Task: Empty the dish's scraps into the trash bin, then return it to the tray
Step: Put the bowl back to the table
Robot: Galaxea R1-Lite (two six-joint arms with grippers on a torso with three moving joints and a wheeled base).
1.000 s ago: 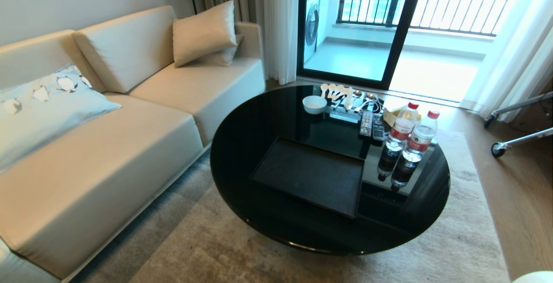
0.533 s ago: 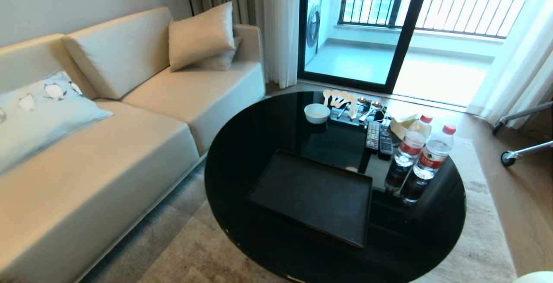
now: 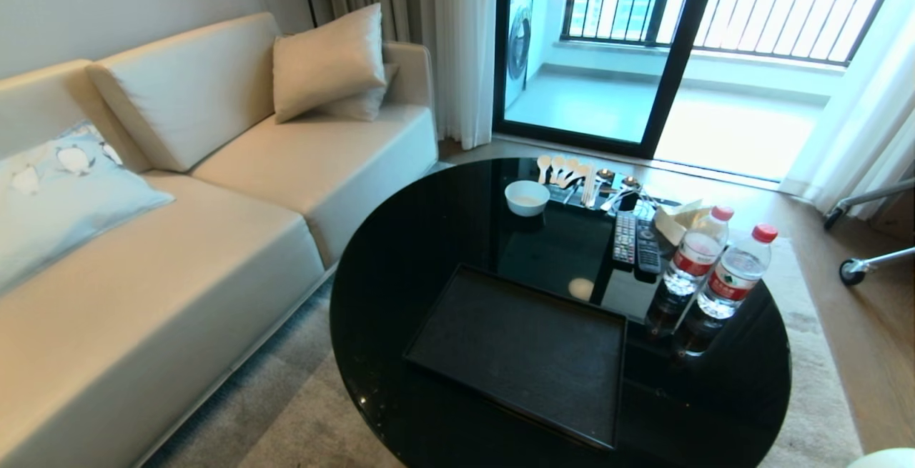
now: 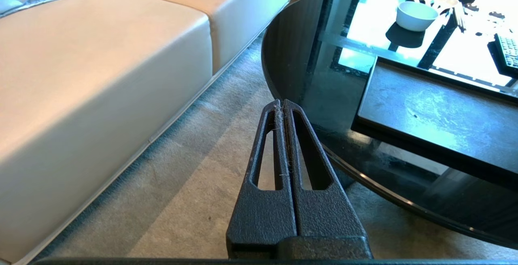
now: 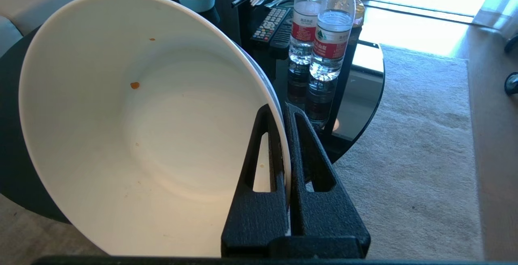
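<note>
In the right wrist view my right gripper (image 5: 280, 109) is shut on the rim of the dish (image 5: 133, 127), a deep white bowl held tilted near the table's edge. Only tiny orange specks cling to its inside; the scraps and the trash bin are out of view. The black tray (image 3: 522, 354) lies bare on the near part of the round black glass table (image 3: 400, 239), and shows too in the left wrist view as the tray (image 4: 437, 111). My left gripper (image 4: 282, 102) is shut on nothing, low over the carpet beside the table's edge. Neither arm shows in the head view.
At the table's far side stand a smaller white bowl (image 3: 527, 197), spoons and cutlery (image 3: 572, 173), two remotes (image 3: 636, 239) and two water bottles (image 3: 715, 268). A beige sofa (image 3: 179, 239) runs along the left. A wheeled stand (image 3: 854, 268) is at the right.
The whole head view has shifted: table and tray now sit lower and nearer, the sofa further left, so the camera has moved towards the table. Nothing on the table has moved.
</note>
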